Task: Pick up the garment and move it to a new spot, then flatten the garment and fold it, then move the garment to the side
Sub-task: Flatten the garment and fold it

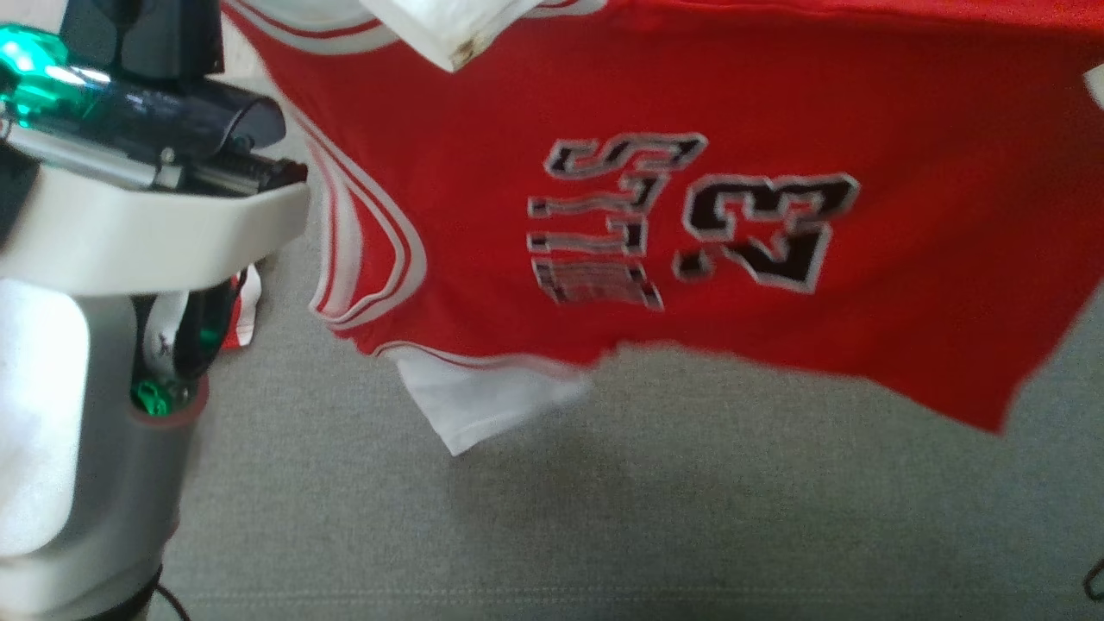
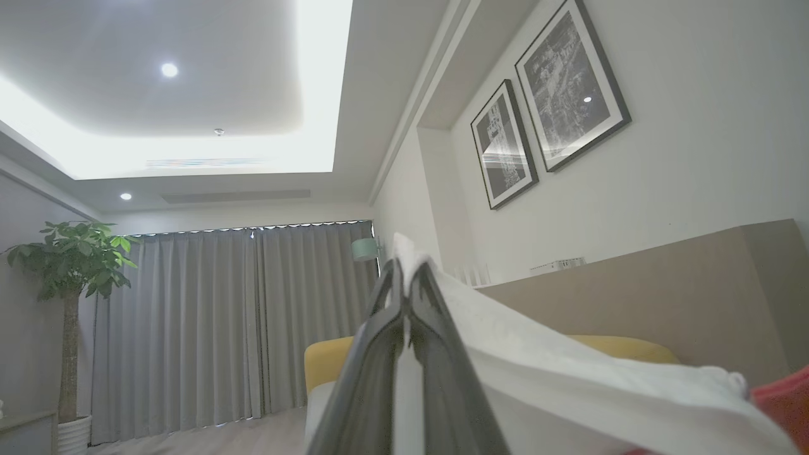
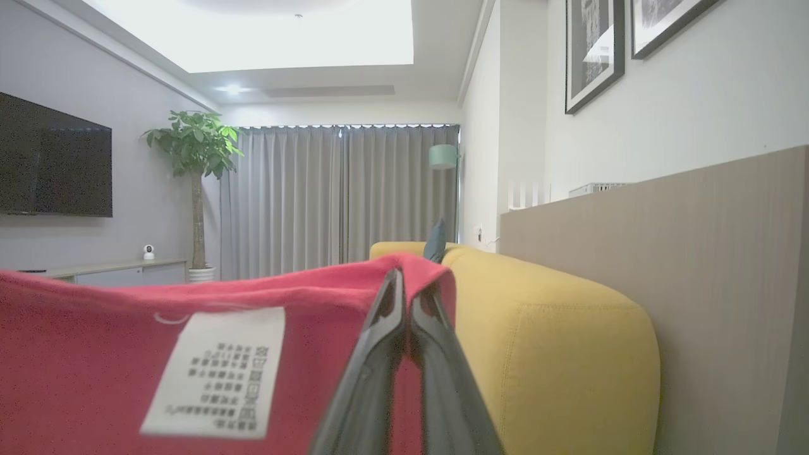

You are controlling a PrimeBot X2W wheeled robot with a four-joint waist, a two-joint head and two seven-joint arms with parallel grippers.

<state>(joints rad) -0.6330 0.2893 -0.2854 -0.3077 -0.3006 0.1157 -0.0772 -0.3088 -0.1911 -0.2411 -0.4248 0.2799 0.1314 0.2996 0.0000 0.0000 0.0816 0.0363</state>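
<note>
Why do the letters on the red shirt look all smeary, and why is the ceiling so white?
Head view: the shirt has smeared print, probably motion blur, and a soft shadow lies on the grey surface below. Left wrist view: the ceiling light is blown out white. Right wrist view: the close label looks soft, the plant sharper.

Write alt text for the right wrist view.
The right tool is shut on an edge of a red jersey with a white label, held up in a living room. A yellow sofa sits to the right, with grey curtains and a potted plant behind.
</note>
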